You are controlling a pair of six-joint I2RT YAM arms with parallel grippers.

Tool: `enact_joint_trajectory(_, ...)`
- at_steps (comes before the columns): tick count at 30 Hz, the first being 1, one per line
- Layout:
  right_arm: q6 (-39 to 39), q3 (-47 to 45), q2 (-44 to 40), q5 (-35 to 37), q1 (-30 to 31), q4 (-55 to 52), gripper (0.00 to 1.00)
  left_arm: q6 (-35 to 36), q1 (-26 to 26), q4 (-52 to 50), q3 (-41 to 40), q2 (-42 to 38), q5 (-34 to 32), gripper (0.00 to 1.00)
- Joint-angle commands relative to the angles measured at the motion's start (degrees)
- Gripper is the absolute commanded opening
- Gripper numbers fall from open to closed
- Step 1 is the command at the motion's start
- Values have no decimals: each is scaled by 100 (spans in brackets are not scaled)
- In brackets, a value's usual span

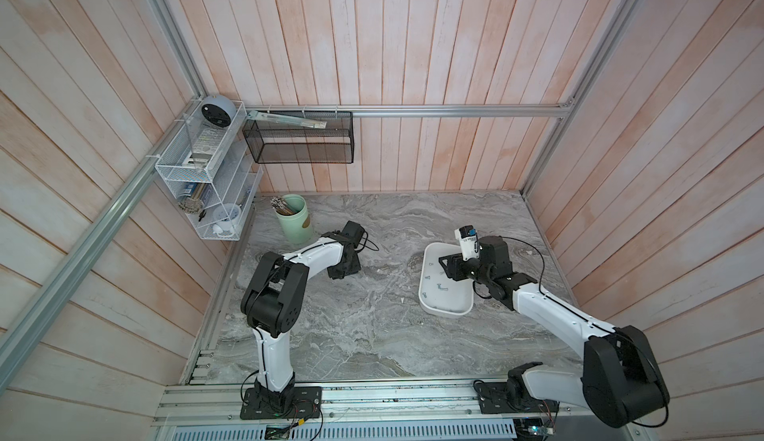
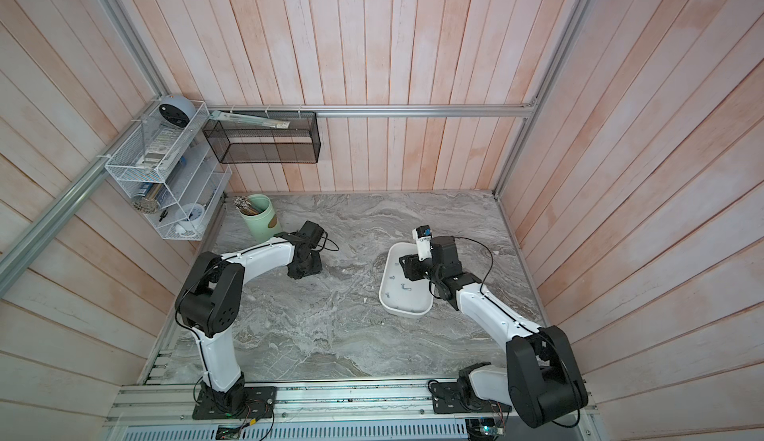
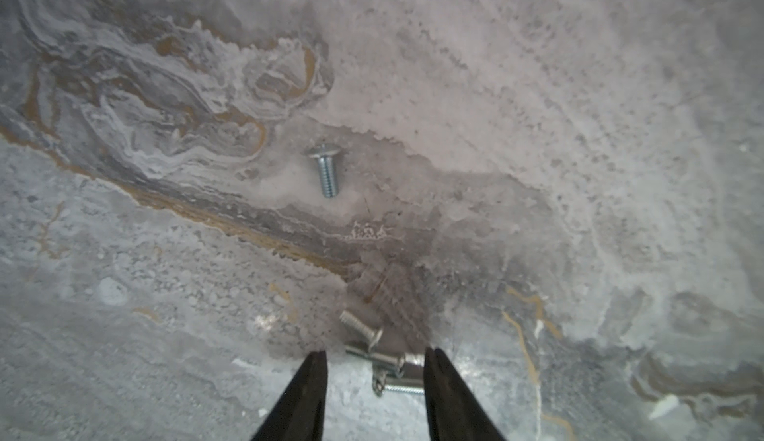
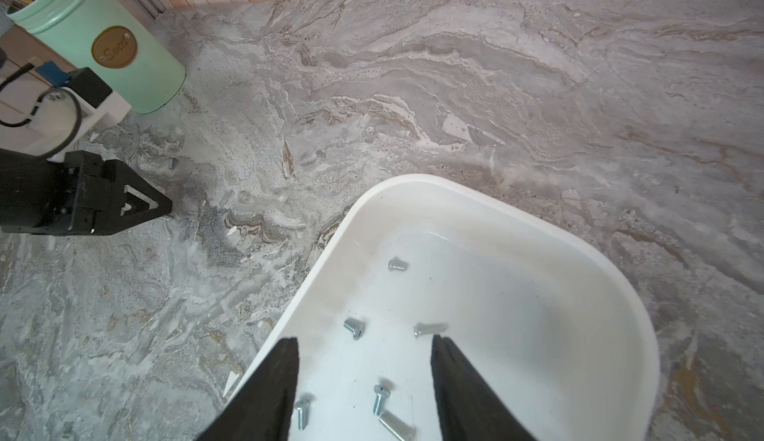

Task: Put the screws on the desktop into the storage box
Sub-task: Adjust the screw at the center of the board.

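Left fingers (image 3: 308,389) straddling short silvery threaded screws (image 3: 364,330), grey marbled desktop (image 3: 537,87)

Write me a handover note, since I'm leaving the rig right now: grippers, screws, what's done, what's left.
Left gripper: jaws open, low over the desktop, straddling a cluster of screws; nothing gripped yet.
Right gripper: jaws open and empty above the storage box.
Done: at least six screws lie in the box.
Left: the cluster, plus a lone screw just beyond it.
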Motion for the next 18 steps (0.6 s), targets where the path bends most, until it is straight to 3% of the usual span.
enact_joint_trajectory(1,57,117,64,-66,42,-31,57,-54,30,-39,-237,40,-128,44)
enact_joint_trajectory(8,91,98,75,-65,44,-4,57,-41,30,120,-659,-116,30,43)
enact_joint_trajectory(13,118,101,91,-65,42,5,57,-19,30,189,-808,-167,118,33)
enact_joint_trajectory(18,92,117,67,-59,40,-43,57,-20,12,123,-852,-219,302,33)
